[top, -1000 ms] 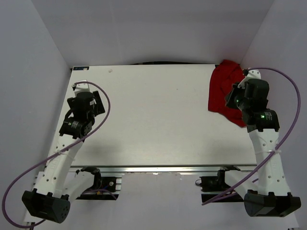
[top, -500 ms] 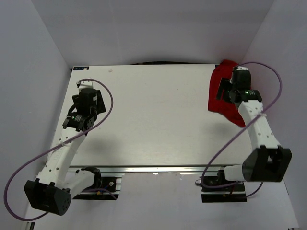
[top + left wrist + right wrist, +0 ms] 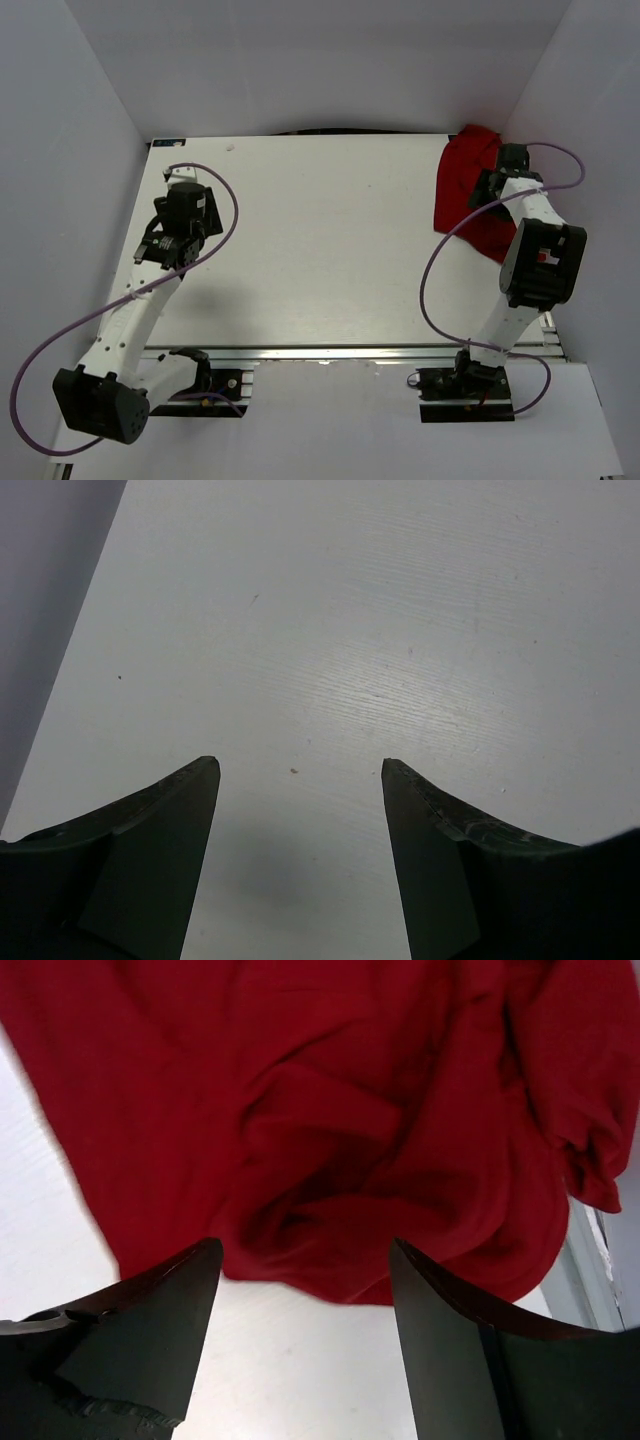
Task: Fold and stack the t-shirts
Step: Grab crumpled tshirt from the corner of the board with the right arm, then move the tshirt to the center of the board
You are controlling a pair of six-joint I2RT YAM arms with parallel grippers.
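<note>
The red t-shirt (image 3: pixel 458 185) lies crumpled at the table's far right corner, one part hanging over the right edge. In the right wrist view its folds (image 3: pixel 350 1110) fill the upper frame, just ahead of my fingertips. My right gripper (image 3: pixel 305 1245) is open over bare table at the shirt's hem, with nothing between its fingers; from above it sits over the shirt's right side (image 3: pixel 492 186). My left gripper (image 3: pixel 300 765) is open and empty over bare white table on the far left (image 3: pixel 182 205), far from the shirt.
White walls close in the table (image 3: pixel 320 250) on the left, far and right sides. The table's right edge (image 3: pixel 590 1260) runs close beside the shirt. Purple cables (image 3: pixel 440 260) loop off both arms. The right arm's elbow (image 3: pixel 540 262) is folded back near the right edge.
My right gripper has opened, and its wrist has dropped toward the table as the arm folded back. The left arm has barely moved. The shirt lies as before.
</note>
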